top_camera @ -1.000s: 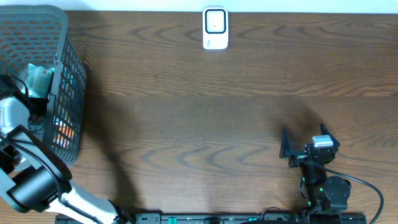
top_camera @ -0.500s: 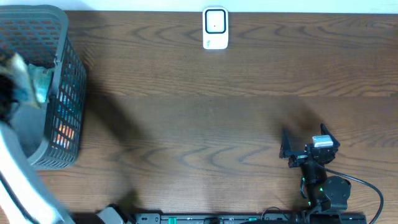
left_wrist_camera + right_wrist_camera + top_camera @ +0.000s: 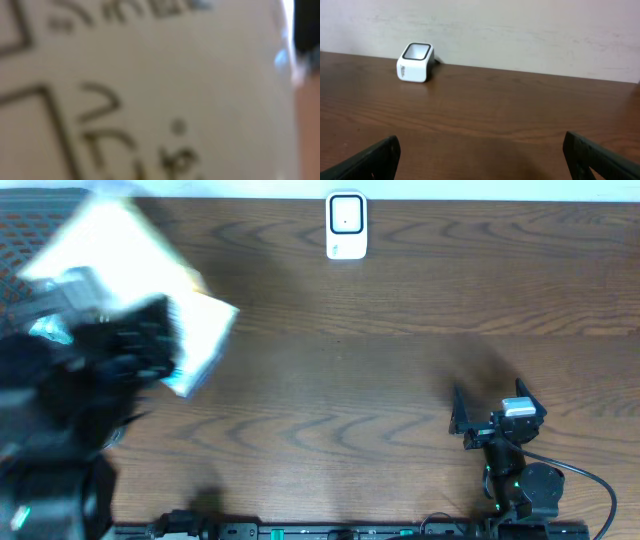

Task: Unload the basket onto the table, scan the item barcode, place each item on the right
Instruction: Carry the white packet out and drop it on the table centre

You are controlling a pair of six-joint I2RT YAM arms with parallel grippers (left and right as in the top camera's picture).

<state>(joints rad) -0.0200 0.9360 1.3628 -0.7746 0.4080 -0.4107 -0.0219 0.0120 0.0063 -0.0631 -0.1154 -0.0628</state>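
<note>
Two arms work at the dark brown wooden bench. The left hand is clamped on a white rectangular package with dark print — held high over the bench's left end, blurred and large from overhead, its printed face filling the left wrist view. The right hand sits low at the near right, fingers wide apart, holding nothing. A small white box-shaped scanner stands at the far edge — well apart from the package.
</note>
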